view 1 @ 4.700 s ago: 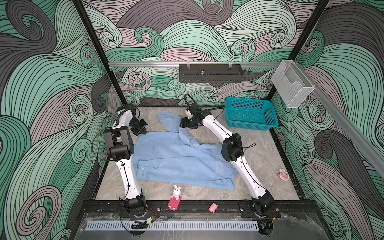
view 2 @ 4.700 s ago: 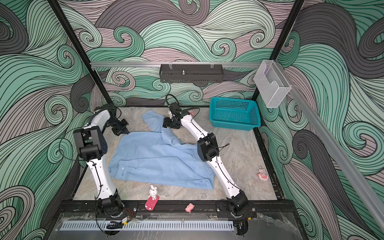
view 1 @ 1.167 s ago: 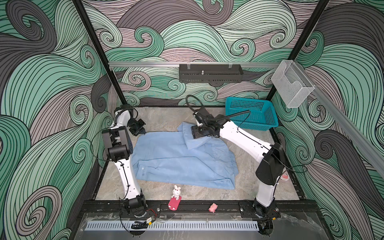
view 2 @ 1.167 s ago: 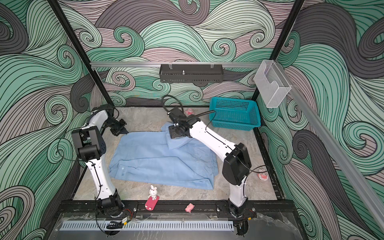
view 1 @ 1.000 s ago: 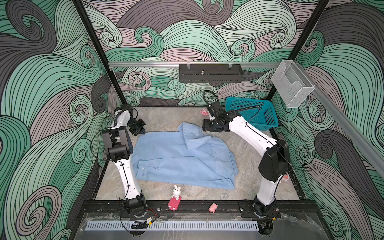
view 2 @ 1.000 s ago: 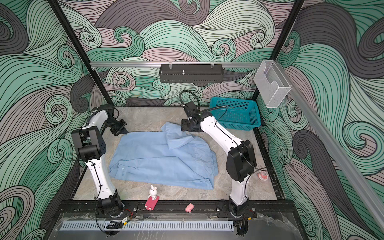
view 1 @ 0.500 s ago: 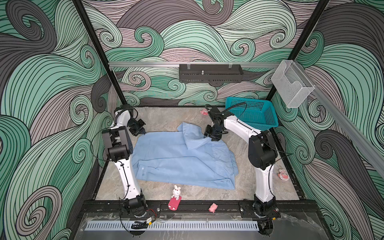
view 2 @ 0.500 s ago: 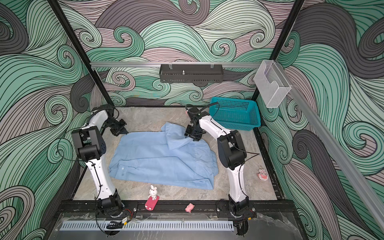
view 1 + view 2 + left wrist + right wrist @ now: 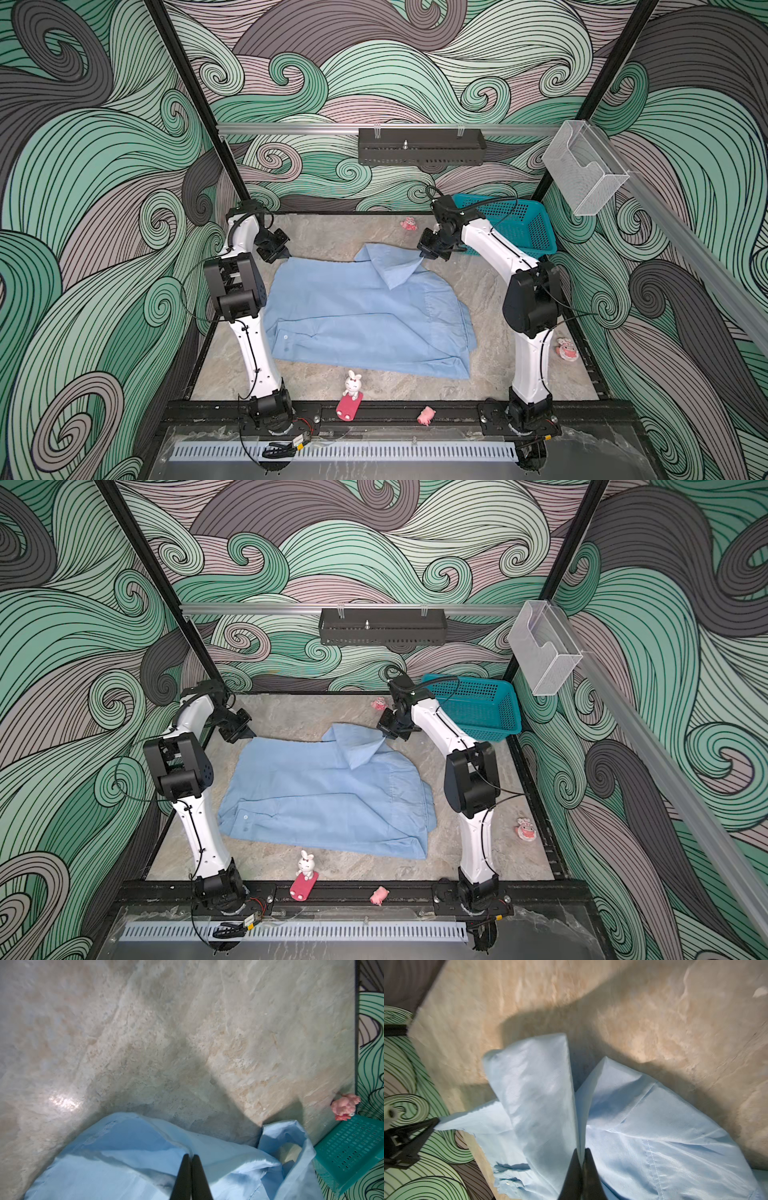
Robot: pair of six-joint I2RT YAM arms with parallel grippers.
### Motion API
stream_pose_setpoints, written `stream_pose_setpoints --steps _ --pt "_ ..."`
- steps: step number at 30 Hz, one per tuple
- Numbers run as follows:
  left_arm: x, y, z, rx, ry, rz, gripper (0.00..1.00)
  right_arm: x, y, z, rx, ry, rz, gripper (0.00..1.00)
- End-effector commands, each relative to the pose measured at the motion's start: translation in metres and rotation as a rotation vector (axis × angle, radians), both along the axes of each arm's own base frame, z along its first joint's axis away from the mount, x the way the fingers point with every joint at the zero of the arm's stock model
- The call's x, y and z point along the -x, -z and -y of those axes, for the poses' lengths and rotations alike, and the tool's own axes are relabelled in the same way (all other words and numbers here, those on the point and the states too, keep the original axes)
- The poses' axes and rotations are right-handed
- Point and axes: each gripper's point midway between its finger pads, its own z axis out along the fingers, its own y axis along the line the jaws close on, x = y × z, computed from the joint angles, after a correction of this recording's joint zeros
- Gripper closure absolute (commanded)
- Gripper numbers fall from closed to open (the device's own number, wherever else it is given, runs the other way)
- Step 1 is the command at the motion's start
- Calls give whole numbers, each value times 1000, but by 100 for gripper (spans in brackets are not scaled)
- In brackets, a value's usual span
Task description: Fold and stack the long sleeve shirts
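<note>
The light blue long sleeve shirt (image 9: 357, 316) (image 9: 324, 796) lies spread across the middle of the table, with one flap folded over its far edge. My left gripper (image 9: 286, 255) (image 9: 249, 733) is at the shirt's far left corner, shut on the cloth. In the left wrist view its tips (image 9: 190, 1156) pinch a ridge of shirt (image 9: 124, 1167). My right gripper (image 9: 424, 257) (image 9: 381, 737) is at the far right edge, shut on the folded flap. The right wrist view has cloth (image 9: 654, 1136) running between the closed tips (image 9: 580, 1150), which pull it up into a ridge.
A teal basket (image 9: 515, 224) stands at the back right, just behind the right arm. A pink toy (image 9: 409, 224) lies by the back wall. At the front edge are a white bunny on a red base (image 9: 352, 384) and a pink pig (image 9: 426, 414). Another small toy (image 9: 567, 348) lies at the right.
My right gripper left the folded flap, swung toward the basket, came back down to the shirt's far right edge and shut on the cloth. The left gripper has stayed put.
</note>
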Motion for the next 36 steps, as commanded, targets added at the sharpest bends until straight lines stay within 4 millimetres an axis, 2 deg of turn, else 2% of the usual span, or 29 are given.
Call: stream_pose_setpoints --steps 1,6,11,14,22,28,36 --pt "-8 4 2 31 3 15 100 0 -34 19 37 5 64 100" --pt "-9 11 0 34 -1 7 100 -7 -53 29 35 23 107 100" --pt "-10 8 -1 32 -3 15 100 -18 -94 38 57 35 187 100" --pt "-9 5 -1 33 3 18 100 -15 -103 40 72 30 186 100" --pt "0 4 2 34 24 21 100 22 -76 49 121 32 84 100" --pt "21 -6 6 26 42 22 100 56 -45 52 144 13 8 100" --pt "59 -28 -2 -37 57 13 100 111 -41 56 166 -17 -19 100"
